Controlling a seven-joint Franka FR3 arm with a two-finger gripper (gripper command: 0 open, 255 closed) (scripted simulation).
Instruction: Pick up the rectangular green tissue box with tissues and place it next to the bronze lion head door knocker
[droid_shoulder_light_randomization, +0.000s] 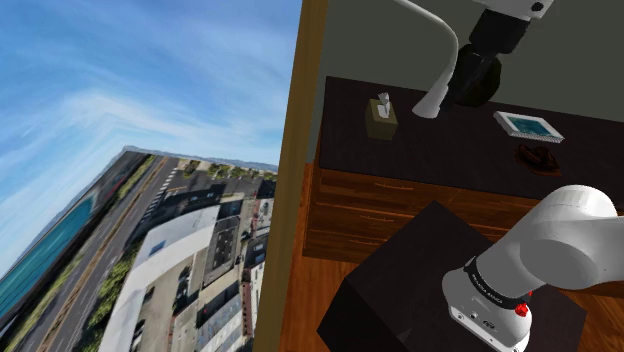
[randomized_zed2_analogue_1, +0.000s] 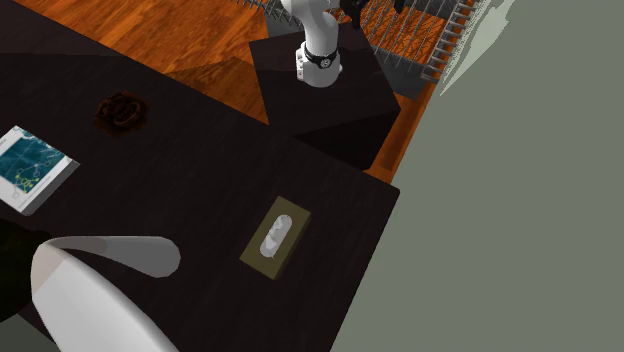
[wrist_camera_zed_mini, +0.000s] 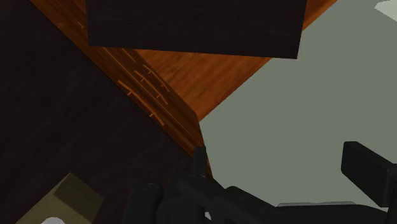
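The olive-green tissue box (droid_shoulder_light_randomization: 381, 117) with a white tissue sticking out stands on the dark tabletop (droid_shoulder_light_randomization: 450, 150), near its left end in the shoulder view. Seen from the second exterior view, the box (randomized_zed2_analogue_1: 275, 236) lies close to the table's right edge. The dark bronze door knocker (droid_shoulder_light_randomization: 540, 157) lies toward the right front of the table, also seen as the knocker (randomized_zed2_analogue_1: 122, 110). My black gripper (droid_shoulder_light_randomization: 472, 85) hangs above the table, right of the box and apart from it. In the wrist view the gripper (wrist_camera_zed_mini: 285, 167) is open and holds nothing; a corner of the box (wrist_camera_zed_mini: 63, 200) shows beside it.
A curved white lamp-like object (droid_shoulder_light_randomization: 440, 60) arches over the table between box and gripper. A flat framed picture (droid_shoulder_light_randomization: 528, 125) lies behind the knocker. The dark stand (droid_shoulder_light_randomization: 420, 290) sits in front of the wooden dresser (droid_shoulder_light_randomization: 380, 210). A grey wall (randomized_zed2_analogue_1: 520, 220) borders the table.
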